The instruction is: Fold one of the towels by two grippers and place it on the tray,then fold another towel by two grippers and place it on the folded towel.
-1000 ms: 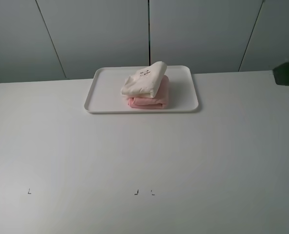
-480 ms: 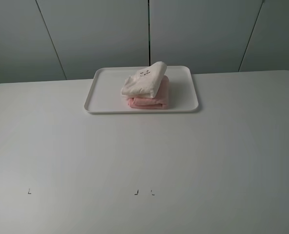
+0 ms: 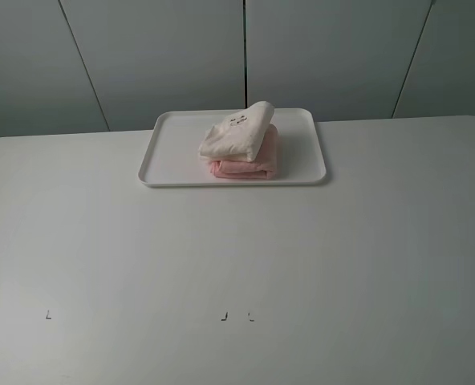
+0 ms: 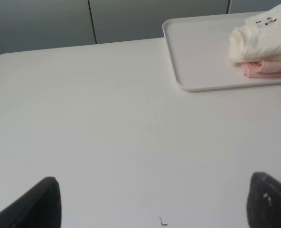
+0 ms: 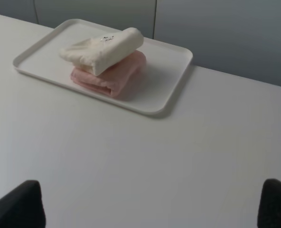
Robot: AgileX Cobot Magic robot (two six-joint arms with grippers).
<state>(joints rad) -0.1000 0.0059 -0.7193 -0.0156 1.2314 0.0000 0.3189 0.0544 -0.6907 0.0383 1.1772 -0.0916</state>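
Observation:
A white tray [image 3: 169, 156] sits at the back middle of the table. On it lies the folded pink towel [image 3: 252, 166], and the folded cream towel [image 3: 236, 135] rests on top of it, its small dark mark facing up. Both arms are outside the exterior high view. In the left wrist view my left gripper [image 4: 152, 202] is open, its black fingertips [image 4: 41, 204] spread wide over bare table, with the tray [image 4: 197, 61] and the towels [image 4: 261, 40] far off. My right gripper [image 5: 152, 204] is also open and holds nothing, well short of the tray [image 5: 164, 78].
The white table [image 3: 237, 265] carries small dark corner marks [image 3: 223, 317] near its front edge. Grey wall panels [image 3: 245, 48] rise behind the table's back edge.
A dark arm part at the right edge of the exterior high view has withdrawn out of the picture. The towels and tray have not moved.

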